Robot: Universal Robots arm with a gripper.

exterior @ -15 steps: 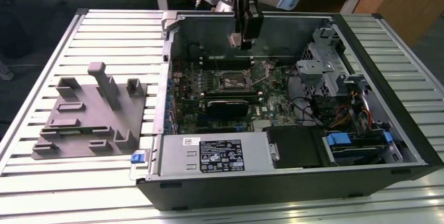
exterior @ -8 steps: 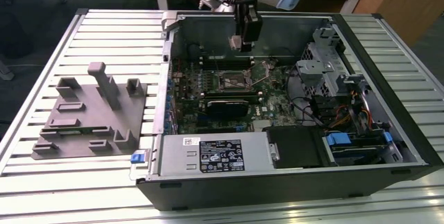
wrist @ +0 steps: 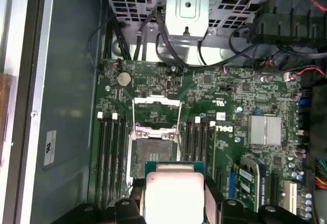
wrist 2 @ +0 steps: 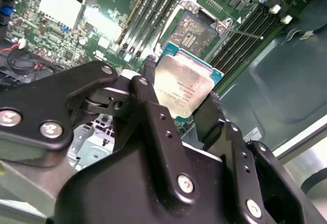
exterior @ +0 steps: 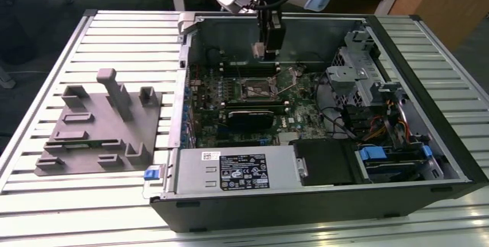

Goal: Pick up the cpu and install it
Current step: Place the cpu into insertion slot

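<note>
**Op:** End effector status, quick?

**Me:** My end effector [wrist 2: 182, 81] is clamped on the cpu [wrist 2: 185, 85]. My black fingers [wrist 2: 209, 119] press two opp. edges. The silvery top and thin green rim show between them in both wrist views.

**Op:** Where's the cpu rel. to the socket?

**Me:** Up in the air, not seated. The socket [wrist: 153, 150] lies below and just ahead of my fingertips, on the motherboard [wrist: 225, 86]. Its metal load plate [wrist: 156, 109] is flipped open and the contact area is bare. No contact btwn chip and socket.

**Op:** What's around it?

**Me:** Memory slots [wrist: 110, 150] run along both sides of the socket. A finned heat sink [wrist: 264, 130] sits further off to one side. A coin cell [wrist: 123, 78] lies beyond the load plate.

**Op:** And the exterior view?

**Me:** There I hang over the far part of the open pc case [exterior: 306, 212], above the board, w/ the chip at my tip. The case lies on its side on the slatted table [exterior: 46, 201]. A grey fixture [exterior: 99, 138] w/ upright blocks is well away from me, on the table beside the case, at the exterior view's left. The power supply [exterior: 237, 169], w/ a label on it, is at the case's near end, also well apart from me.
</note>
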